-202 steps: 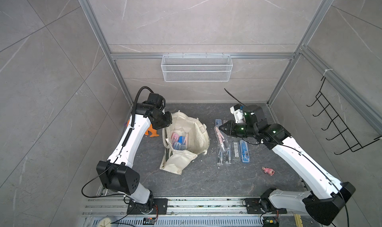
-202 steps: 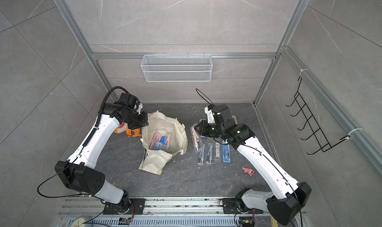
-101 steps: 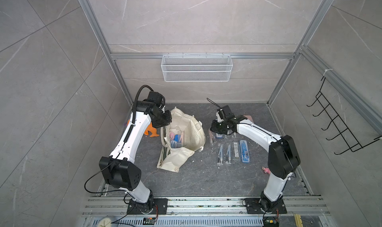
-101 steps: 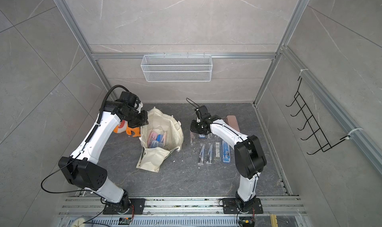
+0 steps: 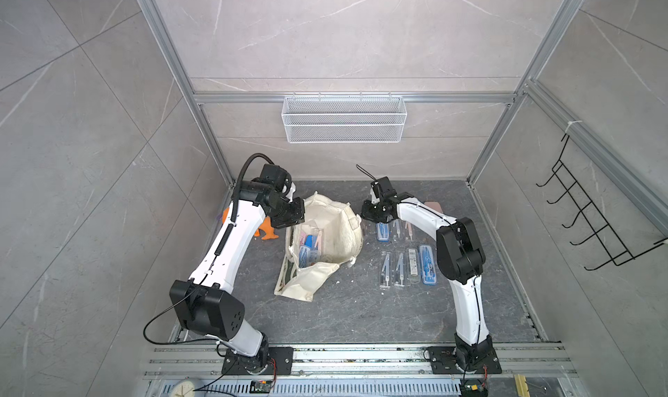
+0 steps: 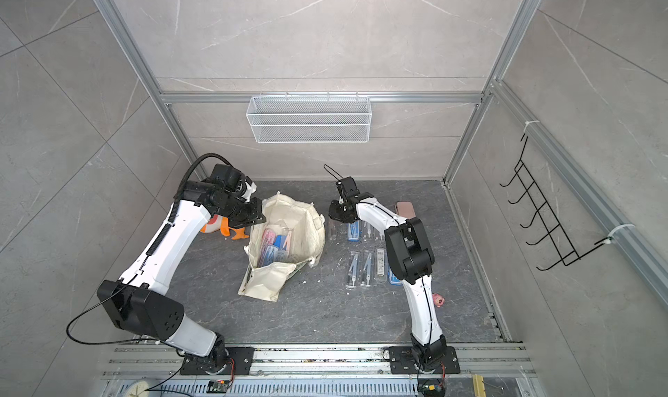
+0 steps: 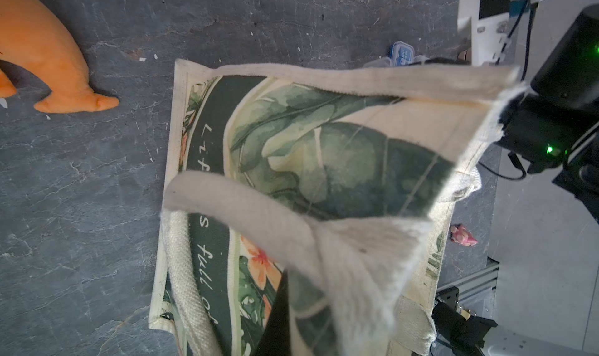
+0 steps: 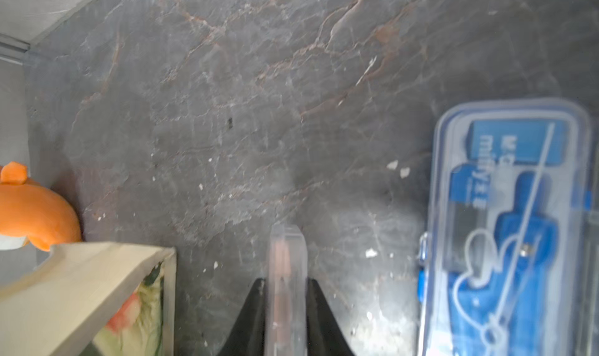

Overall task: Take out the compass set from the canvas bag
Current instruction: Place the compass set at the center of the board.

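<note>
Two grips at work: bag held open, one compass set out

Beside the left end effector (image 5: pixel 291 218), on its outer side, lies an orange plush toy (image 5: pixel 265 229). That end effector is clenched on the rim of the canvas bag (image 5: pixel 339 229), lifting the cloth so the mouth gapes. More boxed sets (image 5: pixel 309 248) lie inside, below and just inward of it. Across the bag, the right end effector (image 8: pixel 286 286) grips a clear compass set (image 8: pixel 286 260) edge-on, out of the bag and low over the bench (image 5: pixel 361 312). Whether the case touches the surface I cannot tell. A blue case (image 8: pixel 505 228) lies just beside it, with a row of cases (image 5: pixel 397 265) nearer the arm's base. To do this well, I judge the case should be lowered until it rests, tipped flat away from the blue one, and only then let go. The left grip should hold the rim steady so the mouth does not sag.
</note>
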Controlling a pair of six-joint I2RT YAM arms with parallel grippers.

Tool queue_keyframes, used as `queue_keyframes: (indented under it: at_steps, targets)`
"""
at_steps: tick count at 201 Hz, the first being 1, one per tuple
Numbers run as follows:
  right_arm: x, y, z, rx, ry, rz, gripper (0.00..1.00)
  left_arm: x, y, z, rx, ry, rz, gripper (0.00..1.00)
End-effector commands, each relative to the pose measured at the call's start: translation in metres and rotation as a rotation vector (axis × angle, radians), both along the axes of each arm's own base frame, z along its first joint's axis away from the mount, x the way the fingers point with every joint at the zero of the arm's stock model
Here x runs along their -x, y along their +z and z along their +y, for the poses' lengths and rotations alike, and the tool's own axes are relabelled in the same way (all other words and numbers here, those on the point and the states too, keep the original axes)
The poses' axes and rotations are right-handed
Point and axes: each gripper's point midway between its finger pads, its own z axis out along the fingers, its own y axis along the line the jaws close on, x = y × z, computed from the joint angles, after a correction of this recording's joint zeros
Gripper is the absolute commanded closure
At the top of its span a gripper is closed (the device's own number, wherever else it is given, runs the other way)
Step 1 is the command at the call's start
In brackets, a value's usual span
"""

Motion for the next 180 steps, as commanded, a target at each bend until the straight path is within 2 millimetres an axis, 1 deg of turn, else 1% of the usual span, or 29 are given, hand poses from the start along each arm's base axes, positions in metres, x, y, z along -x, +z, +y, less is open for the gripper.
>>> queue_keyframes:
  at_steps: [1,31,41,64,74,119,136,148,180]
  targets:
    - [-0.011,-0.008,-0.001,0.009,0.024,0.013,0.77,0.018,0.018,-0.006,0.062,-0.025,-0.029,1.0]
    - [-0.018,-0.017,0.0,0.022,0.034,0.031,0.77,0.023,0.019,-0.005,0.061,-0.013,-0.028,1.0]
    - [-0.02,-0.022,-0.001,0.025,0.032,0.042,0.77,0.023,0.018,-0.005,0.062,-0.01,-0.025,1.0]
    - [-0.024,-0.025,-0.006,0.025,0.018,0.051,0.77,0.022,0.019,-0.006,0.063,-0.013,-0.022,1.0]
    - [-0.024,-0.028,-0.008,0.027,0.014,0.058,0.76,0.021,0.019,-0.007,0.063,-0.011,-0.022,1.0]
    - [-0.02,-0.029,-0.014,0.035,0.012,0.072,0.71,0.02,0.018,-0.008,0.063,-0.01,-0.02,1.0]
    - [-0.018,-0.025,-0.019,0.034,0.004,0.07,0.7,0.019,0.018,-0.008,0.063,-0.01,-0.023,1.0]
    - [-0.017,-0.018,-0.022,0.027,-0.001,0.057,0.66,0.019,0.019,-0.009,0.065,-0.011,-0.026,1.0]
    - [-0.014,0.013,-0.027,0.007,-0.005,0.007,0.58,0.019,0.02,-0.009,0.066,-0.01,-0.033,1.0]
